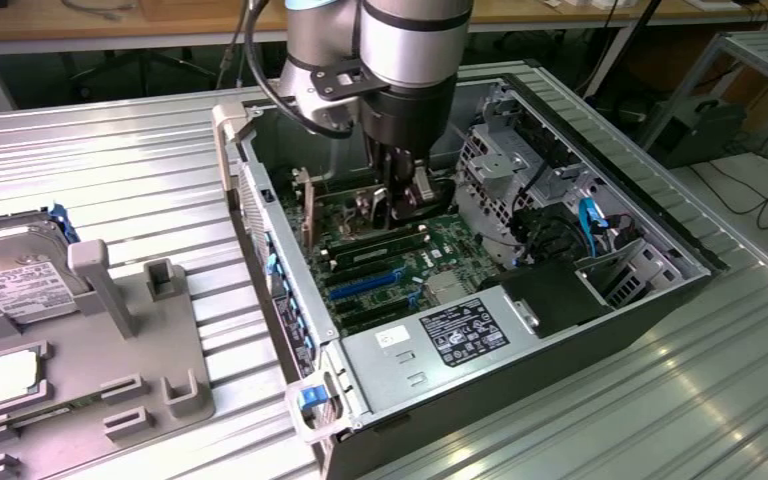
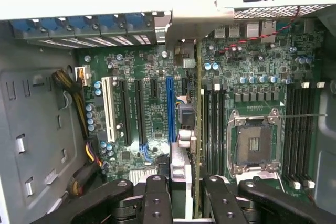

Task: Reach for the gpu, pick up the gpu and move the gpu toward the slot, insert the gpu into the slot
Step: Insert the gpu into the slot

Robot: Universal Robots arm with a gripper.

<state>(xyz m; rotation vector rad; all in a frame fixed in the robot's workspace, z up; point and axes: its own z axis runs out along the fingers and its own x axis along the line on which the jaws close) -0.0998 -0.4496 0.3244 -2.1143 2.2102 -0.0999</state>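
Observation:
The gpu point(image 2: 198, 103) is a thin dark card seen edge-on, standing upright over the motherboard point(image 2: 152, 114) inside the open computer case. Its silver bracket point(image 2: 199, 24) lies against the case's rear wall. My gripper point(image 2: 186, 195) is shut on the card's near end, one black finger point(image 2: 157, 198) on each side. A long blue slot point(image 2: 169, 108) runs right beside the card's edge; whether the card sits in a slot I cannot tell. In the exterior view the gripper point(image 1: 404, 205) reaches down into the case, with the gpu point(image 1: 307, 205) stretching toward the exterior view's left.
The CPU socket point(image 2: 255, 142) and memory slots point(image 2: 299, 129) lie beside the card. The power supply point(image 1: 451, 335) and drive cage point(image 1: 518, 170) crowd the case. Outside, a grey fixture point(image 1: 104, 390) carries a hard drive point(image 1: 17, 275) and a CPU chip point(image 1: 11, 378).

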